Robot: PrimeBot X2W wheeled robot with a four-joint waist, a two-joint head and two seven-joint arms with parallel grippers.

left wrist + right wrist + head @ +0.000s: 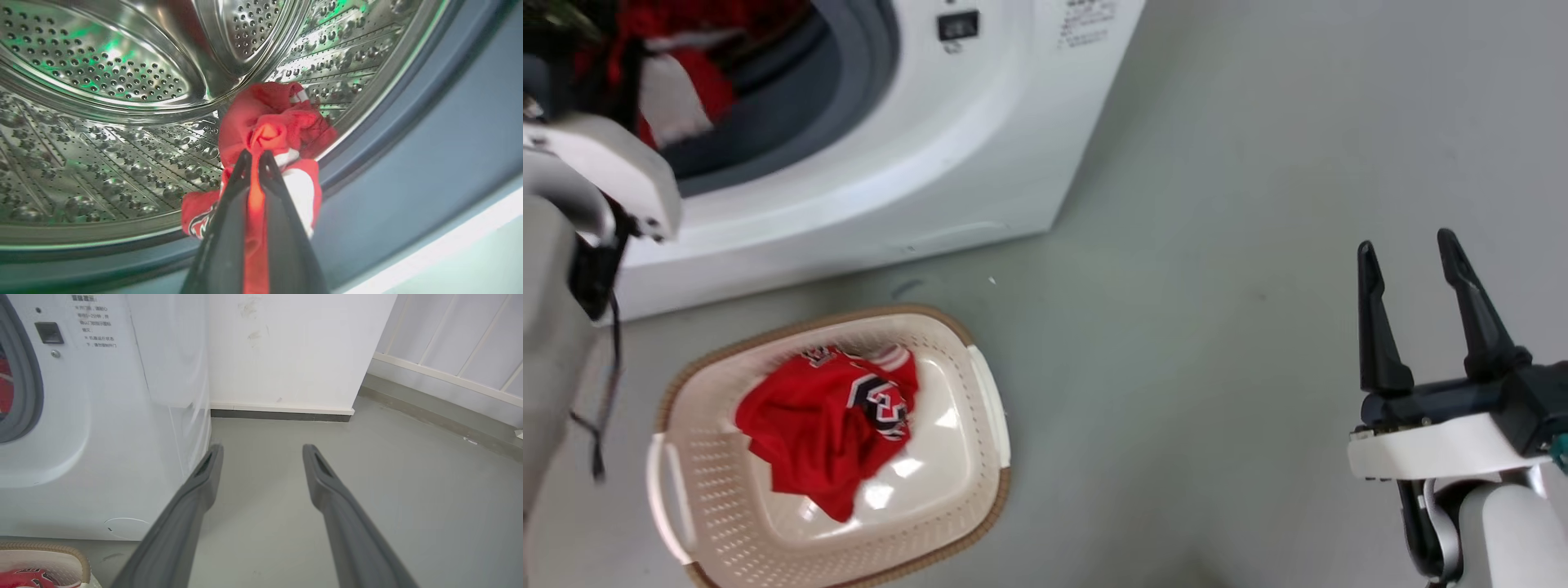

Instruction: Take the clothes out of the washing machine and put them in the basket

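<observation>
Nearly closed, the jaws of the left gripper are clamped on a red jersey, with a strip of the fabric caught between the two dark fingers. The garment is bunched at the mouth of the perforated steel drum, just inside the grey door seal. White panels and a scrap of black-and-white print are seen at its lower folds, but the lettering cannot be read.

From the head camera this grip is largely masked by the pale left forearm, and the porthole is cut off by the frame's top edge.

Wide apart and holding nothing, the jaws of the right gripper are held over the bare grey floor, well clear of the laundry.

A second jersey is seen crumpled in the cream basket, which is set on the floor just in front of the white washing machine. Striped trim and part of a dark number are shown on it. Behind the machine, a scuffed white wall is seen from the right wrist.
</observation>
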